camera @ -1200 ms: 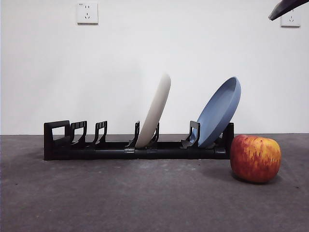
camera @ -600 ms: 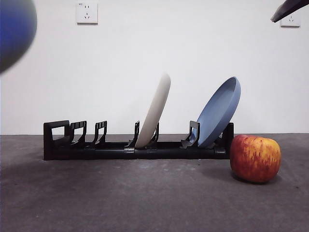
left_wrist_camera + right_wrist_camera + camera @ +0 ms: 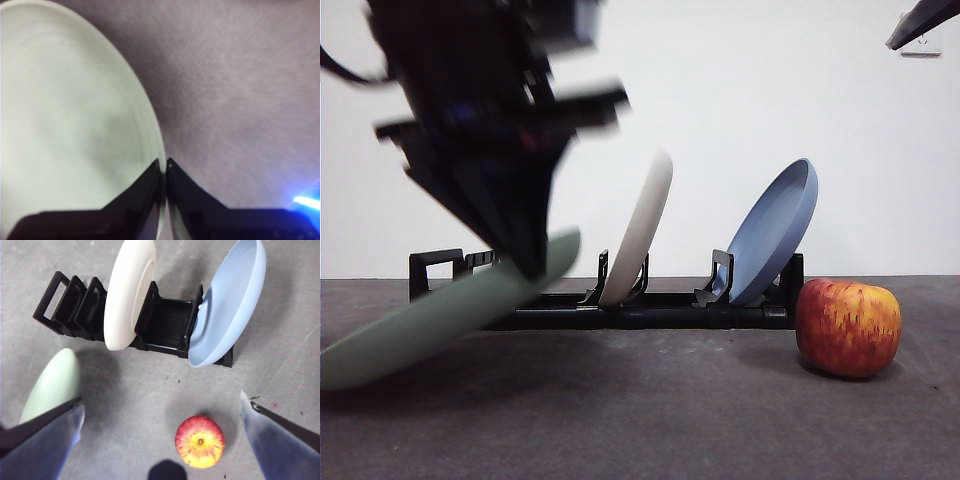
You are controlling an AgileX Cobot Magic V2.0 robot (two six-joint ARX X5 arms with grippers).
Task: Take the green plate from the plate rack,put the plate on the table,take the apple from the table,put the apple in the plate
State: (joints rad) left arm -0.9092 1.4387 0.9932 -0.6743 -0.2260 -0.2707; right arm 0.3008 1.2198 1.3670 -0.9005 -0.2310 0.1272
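My left gripper (image 3: 534, 264) is shut on the rim of the green plate (image 3: 425, 322). It holds the plate tilted, low over the table (image 3: 640, 420) at the left, in front of the plate rack (image 3: 660, 310). The left wrist view shows the jaws (image 3: 163, 167) pinching the plate's edge (image 3: 75, 125). The apple (image 3: 848, 327) rests on the table at the rack's right end. My right gripper (image 3: 161, 402) is open and empty, high above the apple (image 3: 200, 441), and shows only as a black tip (image 3: 924, 20) in the front view. The green plate (image 3: 52, 385) also shows in the right wrist view.
A cream-white plate (image 3: 641, 228) and a blue plate (image 3: 772, 235) lean in the rack's middle and right slots. They also show in the right wrist view, the cream plate (image 3: 129, 292) and the blue plate (image 3: 227, 305) in the rack (image 3: 165, 325).
The left arm has come into the front view from the upper left, bringing the green plate down low over the table's left side. The apple, the rack and the right arm have not moved.
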